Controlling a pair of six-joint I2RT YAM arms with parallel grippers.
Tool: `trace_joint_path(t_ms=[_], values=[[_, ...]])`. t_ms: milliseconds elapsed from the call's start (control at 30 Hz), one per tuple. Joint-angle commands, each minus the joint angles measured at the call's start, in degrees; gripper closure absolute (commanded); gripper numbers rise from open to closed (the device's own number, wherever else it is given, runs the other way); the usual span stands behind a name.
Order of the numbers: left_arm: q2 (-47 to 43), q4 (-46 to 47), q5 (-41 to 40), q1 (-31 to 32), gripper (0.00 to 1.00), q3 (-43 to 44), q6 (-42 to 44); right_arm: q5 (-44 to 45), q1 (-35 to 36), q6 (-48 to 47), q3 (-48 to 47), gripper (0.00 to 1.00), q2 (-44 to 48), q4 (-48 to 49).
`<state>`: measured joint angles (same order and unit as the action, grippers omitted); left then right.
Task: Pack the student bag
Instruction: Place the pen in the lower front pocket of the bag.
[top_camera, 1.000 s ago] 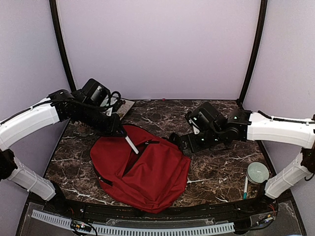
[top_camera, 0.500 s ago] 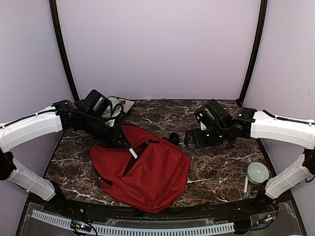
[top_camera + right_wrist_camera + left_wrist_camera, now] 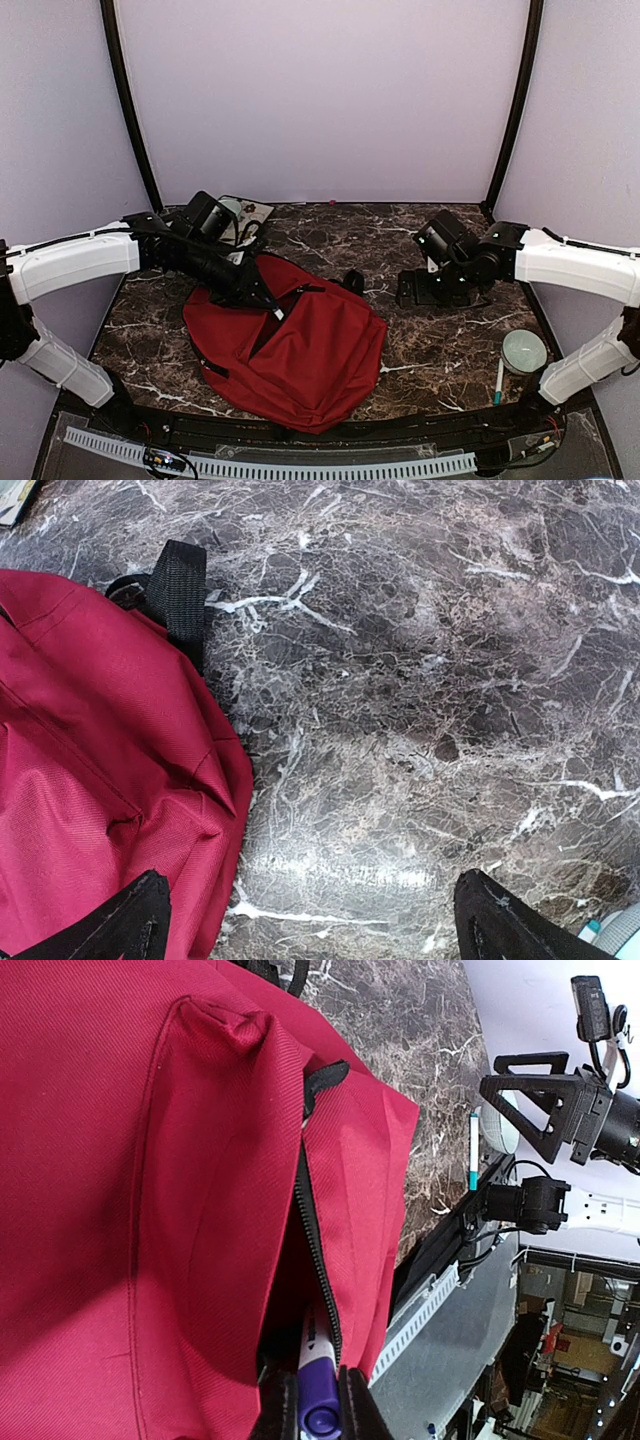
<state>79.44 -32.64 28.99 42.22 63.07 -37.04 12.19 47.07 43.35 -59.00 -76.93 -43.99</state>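
Observation:
The student bag (image 3: 300,350), dark red with black zippers, lies flat in the middle of the table. My left gripper (image 3: 270,306) is over its open zipper slot (image 3: 318,1240), shut on a white marker with a purple cap (image 3: 318,1380). The marker's front end points into the opening, past the zipper teeth. In the left wrist view the gripper (image 3: 315,1415) sits at the bottom edge, with red fabric (image 3: 150,1210) filling the left and middle of the frame. My right gripper (image 3: 407,290) hangs open over bare marble to the right of the bag. Its jaws (image 3: 315,915) stand wide with nothing between them, and the bag's corner (image 3: 90,780) lies by the left finger.
A pale green bowl (image 3: 524,350) and a teal pen (image 3: 498,382) lie at the right front. A booklet (image 3: 248,214) lies at the back left. The bag's black strap loop (image 3: 180,590) sticks out at its top. Table edges run along the front and sides.
My left gripper has moved down and to the right, bringing the marker's tip into the bag's zipper opening. My right gripper has drawn back to the right, away from the bag.

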Motion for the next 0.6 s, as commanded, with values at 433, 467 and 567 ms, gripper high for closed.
trace_joint_path(t_ms=[433, 467, 567], values=[[1.0, 3.1, 6.2, 0.9, 0.97, -3.6, 0.0, -4.2, -2.4, 3.4, -0.8, 0.00, -1.4, -4.7], [0.9, 3.1, 6.2, 1.0, 0.97, -3.7, 0.0, -4.8, -2.4, 3.9, -0.6, 0.00, -1.2, -4.8], [0.3, 2.9, 6.3, 1.1, 0.92, -4.4, 0.2, -6.3, -2.3, 5.8, 0.4, 0.00, -0.8, -5.5]])
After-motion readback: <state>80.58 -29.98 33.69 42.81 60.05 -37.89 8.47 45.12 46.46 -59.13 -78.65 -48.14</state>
